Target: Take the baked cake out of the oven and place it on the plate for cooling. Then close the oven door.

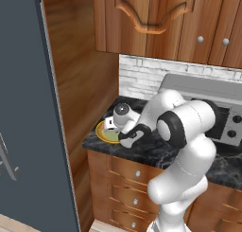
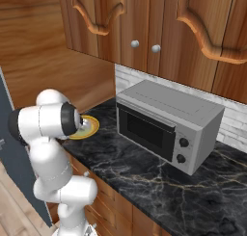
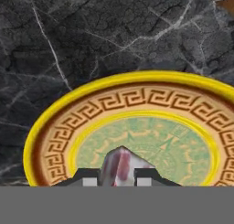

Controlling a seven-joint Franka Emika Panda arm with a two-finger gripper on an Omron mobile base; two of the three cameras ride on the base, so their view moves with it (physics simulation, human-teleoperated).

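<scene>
A small piece of cake [image 3: 119,166], pale with red streaks, sits between my gripper's [image 3: 118,179] two dark fingertips, so the gripper is shut on it. Just under it lies the plate [image 3: 55,113], with a yellow rim, a brown key-pattern band and a green centre. The cake hangs low over the plate's near part; I cannot tell whether it touches. From the base views, the plate [image 1: 101,133] [image 2: 91,125] rests at the left end of the black marble counter, with my hand [image 1: 115,131] bent down over it. The oven and the oven door are in view.
A grey countertop oven [image 2: 169,124] [image 1: 208,103] stands to the right of the plate, against the white brick backsplash. Brown wood cabinets hang above and a wood side wall [image 1: 80,84] closes the counter's left end. A tall dark panel [image 1: 28,108] stands at far left.
</scene>
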